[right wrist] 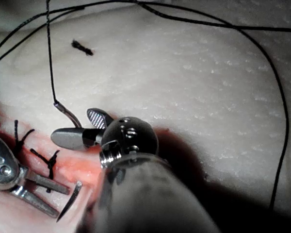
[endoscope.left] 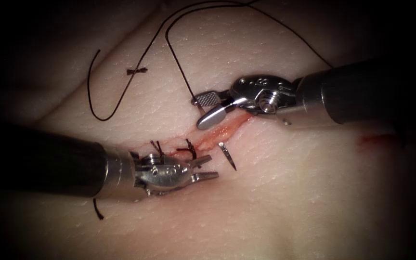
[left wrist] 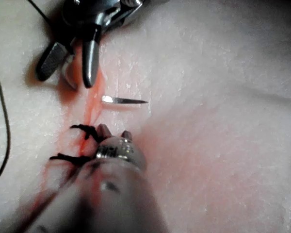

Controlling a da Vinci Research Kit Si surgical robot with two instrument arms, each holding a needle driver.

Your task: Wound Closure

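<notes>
Endoscope view, near to far. Left claw (endoscope.left: 208,168) comes in from 9 o'clock, low in the frame, jaws a little apart, holding nothing. Needle tip (endoscope.left: 227,155) pokes out of the tissue (endoscope.left: 275,207) just off those jaws, toward 1–2 o'clock from them, on the right side of the cut (endoscope.left: 222,129). The exposed bit is short and straight-looking, its long axis running roughly 11 to 5 o'clock, point toward 5. Rest of the needle is buried under the cut, so it's in the tissue. Left claw is clearly the nearer one to the tip; judgement: that small gap and the tip's slant are what any grab there would turn on.

Two finished stitches (endoscope.left: 188,149) sit across the cut right beside the left claw, approx. 11–12 o'clock from its jaws. Red fluid (endoscope.left: 217,132) lies along the open part of the cut beyond them.

Further up, right claw (endoscope.left: 208,108) enters from 3 o'clock, jaws wide apart, nothing clamped. The needle's tail end shows beside its upper jaw on the left side of the cut, w/ the thread (endoscope.left: 176,62) running off it toward 12 o'clock and looping across the far tissue.

Right wrist view: same layout, right claw (right wrist: 82,128) spread wide, the needle's tail curving up just beside it, not gripped.

Farthest: a loose knot scrap (endoscope.left: 136,71) at approx. 10 o'clock from the right claw.
</notes>
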